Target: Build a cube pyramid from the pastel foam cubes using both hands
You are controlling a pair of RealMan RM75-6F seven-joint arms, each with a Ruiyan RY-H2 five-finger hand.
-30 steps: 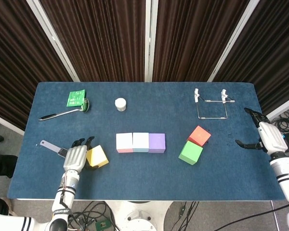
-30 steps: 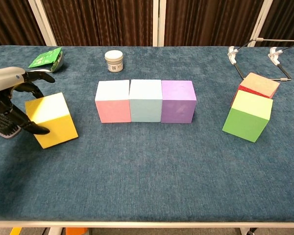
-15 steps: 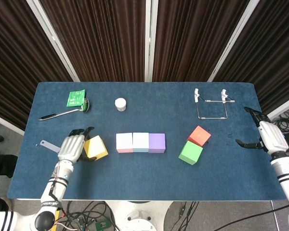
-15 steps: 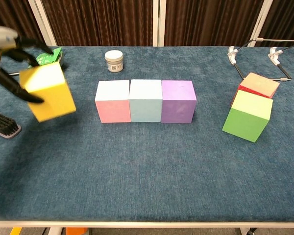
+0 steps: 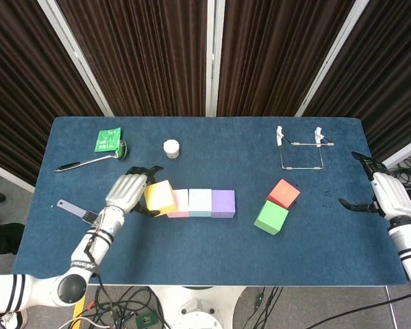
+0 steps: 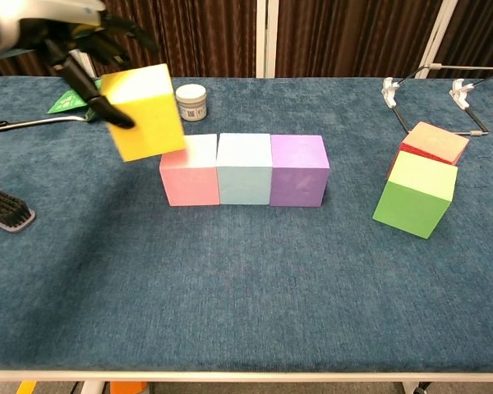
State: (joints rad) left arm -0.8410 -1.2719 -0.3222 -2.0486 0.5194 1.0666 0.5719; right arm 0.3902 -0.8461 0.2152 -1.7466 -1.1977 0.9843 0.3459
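Fingers of the left hand clasp the yellow cube, held tilted in the air over the left end of the cube row. That row stands mid-table: pink cube, pale blue cube and purple cube, touching side by side. Green cube leans against the red cube further right. Right hand hovers at the table's edge, fingers spread, holding nothing.

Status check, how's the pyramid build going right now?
Left hand holds yellow cube aloft near pink cube. Right hand open, idle. Base row's top unobstructed.
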